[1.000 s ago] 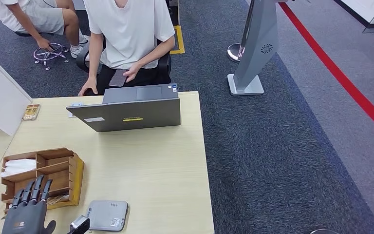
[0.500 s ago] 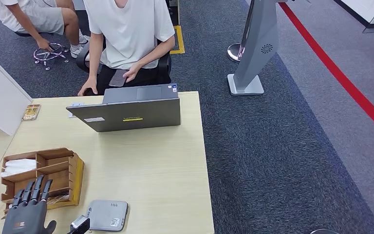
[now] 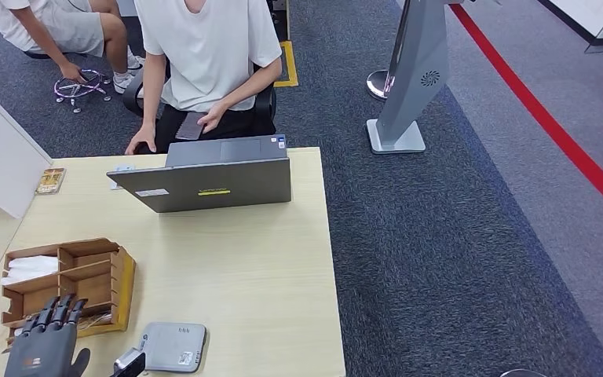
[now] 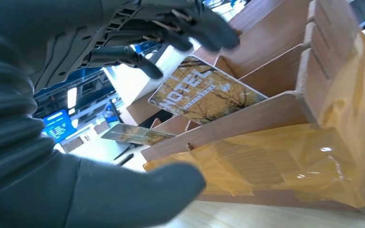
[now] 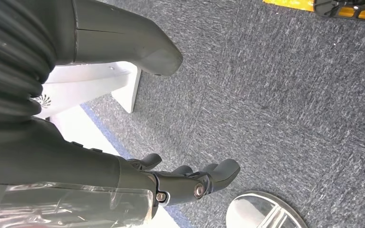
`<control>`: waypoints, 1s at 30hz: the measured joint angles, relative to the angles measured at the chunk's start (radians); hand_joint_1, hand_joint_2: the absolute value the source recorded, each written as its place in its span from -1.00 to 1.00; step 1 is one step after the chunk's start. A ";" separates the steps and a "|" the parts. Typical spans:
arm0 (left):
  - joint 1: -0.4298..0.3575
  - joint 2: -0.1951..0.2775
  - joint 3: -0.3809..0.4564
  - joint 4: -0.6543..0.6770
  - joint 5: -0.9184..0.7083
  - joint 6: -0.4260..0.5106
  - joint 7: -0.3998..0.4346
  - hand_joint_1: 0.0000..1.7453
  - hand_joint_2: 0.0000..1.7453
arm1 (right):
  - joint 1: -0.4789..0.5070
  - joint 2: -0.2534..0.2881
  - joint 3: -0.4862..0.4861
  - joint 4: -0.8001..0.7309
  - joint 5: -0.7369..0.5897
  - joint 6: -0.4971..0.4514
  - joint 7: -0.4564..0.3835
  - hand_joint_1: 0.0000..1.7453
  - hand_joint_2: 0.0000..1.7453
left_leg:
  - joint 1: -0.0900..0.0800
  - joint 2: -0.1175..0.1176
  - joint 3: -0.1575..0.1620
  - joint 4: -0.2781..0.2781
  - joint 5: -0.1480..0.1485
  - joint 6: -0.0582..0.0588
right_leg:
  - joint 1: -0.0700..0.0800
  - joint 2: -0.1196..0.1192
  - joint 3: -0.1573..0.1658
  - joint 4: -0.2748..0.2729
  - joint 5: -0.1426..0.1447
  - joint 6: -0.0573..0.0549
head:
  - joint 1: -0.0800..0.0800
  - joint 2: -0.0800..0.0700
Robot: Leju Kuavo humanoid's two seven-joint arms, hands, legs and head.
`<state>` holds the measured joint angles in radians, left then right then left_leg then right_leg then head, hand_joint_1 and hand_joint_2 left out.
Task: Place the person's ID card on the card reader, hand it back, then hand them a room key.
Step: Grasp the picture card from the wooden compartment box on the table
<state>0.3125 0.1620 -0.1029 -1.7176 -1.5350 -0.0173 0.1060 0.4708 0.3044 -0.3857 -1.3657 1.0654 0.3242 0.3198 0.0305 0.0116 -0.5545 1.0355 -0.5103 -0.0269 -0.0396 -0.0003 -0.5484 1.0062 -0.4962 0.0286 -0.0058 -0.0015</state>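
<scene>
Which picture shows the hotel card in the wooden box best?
The left wrist view: the hotel card leans in a slot of the wooden box, its "HOTEL" print readable, just under the left hand's fingers. The head view shows the wooden box beyond the left hand, the card too small to tell. The right wrist view faces carpet.

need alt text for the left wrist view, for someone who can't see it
The robot's left hand reaches with spread fingers toward a yellow card printed HOTEL that leans in a slot of a wooden organizer; no grip on it is visible. A second card lies farther back, and yellowish plastic film covers the organizer's near side.
</scene>
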 joint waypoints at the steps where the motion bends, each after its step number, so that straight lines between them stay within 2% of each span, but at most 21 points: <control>1: 0.000 -0.002 0.003 0.000 0.000 0.000 -0.008 1.00 1.00 | 0.000 0.000 -0.001 0.000 0.000 0.000 0.000 -1.00 1.00 | 0.000 0.000 0.000 0.000 0.000 0.000 | 0.000 0.000 0.000 0.000 0.000 0.000 | 0.000 0.000; 16: 0.007 -0.035 0.051 0.000 0.000 0.013 -0.057 1.00 1.00 | -0.004 0.000 -0.011 0.001 0.014 0.002 -0.012 -1.00 1.00 | 0.000 0.000 0.000 0.000 0.000 0.000 | 0.000 -0.001 0.001 0.000 0.000 0.000 | 0.000 0.000; 30: 0.007 -0.053 0.073 0.000 0.000 0.017 -0.057 1.00 1.00 | -0.007 0.000 -0.014 0.002 0.017 0.008 -0.014 -1.00 1.00 | 0.000 0.000 0.001 0.000 0.000 0.000 | 0.000 -0.001 0.001 0.000 0.000 0.000 | 0.000 0.000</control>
<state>0.3198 0.1092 -0.0301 -1.7179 -1.5351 -0.0003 0.0494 0.4637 0.3044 -0.3996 -1.3642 1.0826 0.3321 0.3054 0.0305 0.0112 -0.5539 1.0355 -0.5102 -0.0268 -0.0396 -0.0009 -0.5473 1.0062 -0.4962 0.0287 -0.0059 -0.0015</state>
